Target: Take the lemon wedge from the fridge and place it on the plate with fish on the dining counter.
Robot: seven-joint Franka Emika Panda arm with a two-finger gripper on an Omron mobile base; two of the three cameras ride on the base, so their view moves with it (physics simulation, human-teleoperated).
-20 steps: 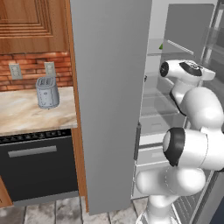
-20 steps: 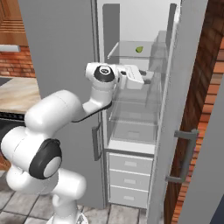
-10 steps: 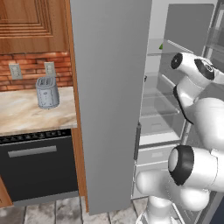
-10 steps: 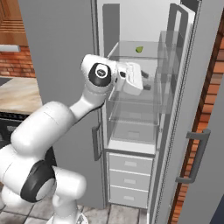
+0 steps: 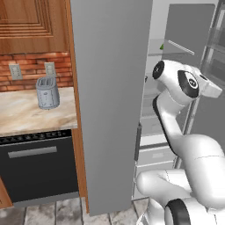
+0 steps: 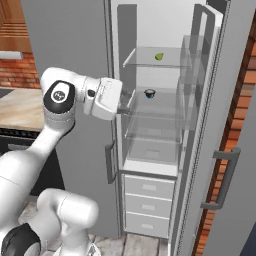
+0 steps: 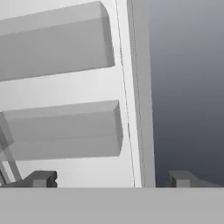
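Right base view shows the fridge (image 6: pixel 165 125) standing open, its white interior fitted with clear glass shelves and three white drawers at the bottom. On the top glass shelf (image 6: pixel 150 62) lies the lemon wedge (image 6: pixel 159 56), a small yellow-green piece near the middle. One shelf lower sits a small dark round cup (image 6: pixel 149 93) with a bluish inside. The white arm reaches in from the left, and its gripper (image 6: pixel 125 102) is at the left edge of the fridge opening, level with the middle shelf, below and to the left of the wedge and well apart from it.

Hand view has the two dark fingertips (image 7: pixel 41 178) set far apart at either side of the bottom, so the jaws are wide and hold nothing; between them are white and grey fridge surfaces.

Left base view shows the grey fridge door (image 5: pixel 112 101) swung open, a grey toaster (image 5: pixel 47 92) on the marbled surface (image 5: pixel 26 116) before a brick wall, and a black dishwasher (image 5: pixel 39 169) below. No writing or brand can be read anywhere.
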